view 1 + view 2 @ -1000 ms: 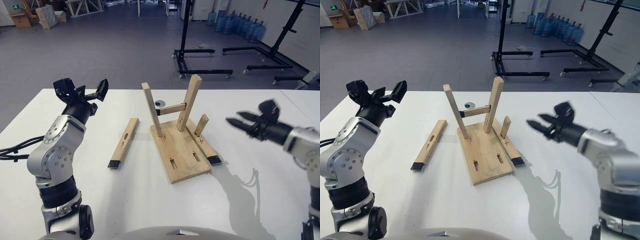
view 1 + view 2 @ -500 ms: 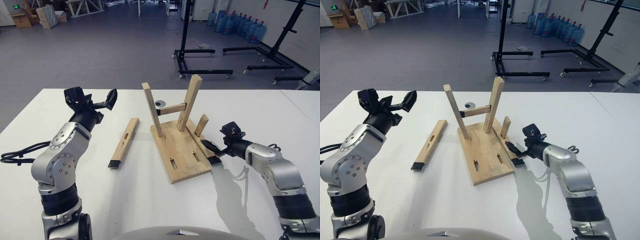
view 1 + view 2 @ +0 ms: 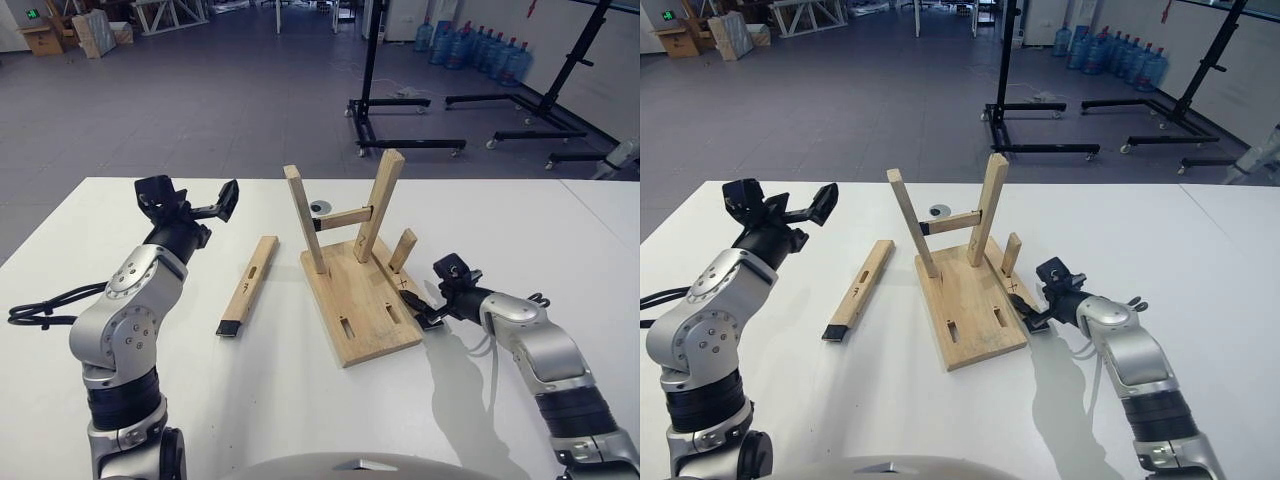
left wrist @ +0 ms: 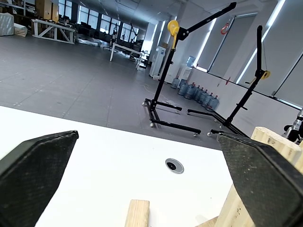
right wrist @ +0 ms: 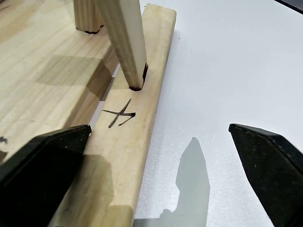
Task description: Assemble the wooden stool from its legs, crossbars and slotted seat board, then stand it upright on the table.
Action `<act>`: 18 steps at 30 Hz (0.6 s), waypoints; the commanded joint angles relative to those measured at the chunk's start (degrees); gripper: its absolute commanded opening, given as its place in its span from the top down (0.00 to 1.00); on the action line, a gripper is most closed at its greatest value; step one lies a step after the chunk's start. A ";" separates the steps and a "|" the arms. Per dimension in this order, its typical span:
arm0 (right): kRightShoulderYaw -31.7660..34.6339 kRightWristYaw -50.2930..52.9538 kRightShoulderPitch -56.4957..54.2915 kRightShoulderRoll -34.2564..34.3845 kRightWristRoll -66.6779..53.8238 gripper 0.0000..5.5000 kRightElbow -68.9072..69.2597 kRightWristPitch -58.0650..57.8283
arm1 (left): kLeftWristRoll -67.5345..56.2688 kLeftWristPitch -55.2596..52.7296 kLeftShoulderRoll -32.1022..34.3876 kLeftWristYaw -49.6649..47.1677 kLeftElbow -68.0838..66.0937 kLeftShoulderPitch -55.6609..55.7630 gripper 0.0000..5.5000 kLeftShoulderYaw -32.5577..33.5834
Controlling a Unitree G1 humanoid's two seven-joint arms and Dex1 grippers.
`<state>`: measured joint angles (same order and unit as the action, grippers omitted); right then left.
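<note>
Right tool (image 3: 427, 311), wide open and empty, at the near end of the flat pale wooden leg (image 5: 137, 109), its long axis running up-left away from it.

We can read one mark only: a hand-drawn black 4 (image 5: 119, 114) on the upper face of the wooden leg (image 5: 150, 61). That leg lies flat against the seat board (image 5: 42, 71), on the side facing the table's (image 3: 300, 400) right edge. The loose leg (image 3: 247, 284) nearer the left edge is marked too, but too small for us to read. A green sign (image 3: 33, 13) in the room beyond is likewise illegible.
</note>
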<state>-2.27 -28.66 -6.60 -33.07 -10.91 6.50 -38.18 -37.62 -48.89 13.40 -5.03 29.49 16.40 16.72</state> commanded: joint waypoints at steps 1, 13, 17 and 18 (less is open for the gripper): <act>-1.06 -0.30 0.93 0.04 0.94 0.02 0.82 -0.90 | 0.59 0.18 -0.14 0.12 0.80 -0.32 0.02 -0.55; -3.58 3.57 2.35 3.88 2.78 0.22 -1.06 -8.85 | 1.51 0.56 -0.51 0.52 0.57 -0.10 0.02 -1.60; -1.17 3.95 0.84 5.80 0.07 0.36 -0.94 -15.17 | 1.92 0.88 -0.77 0.45 0.39 0.06 0.02 -1.53; -0.93 4.05 0.52 6.00 -0.30 0.39 -1.09 -16.51 | 2.08 0.99 -0.85 0.44 0.25 0.18 0.02 -1.55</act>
<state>-2.65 -25.26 -7.09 -27.76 -11.24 7.38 -49.98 -35.82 -48.17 12.81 -4.57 29.52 16.40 15.40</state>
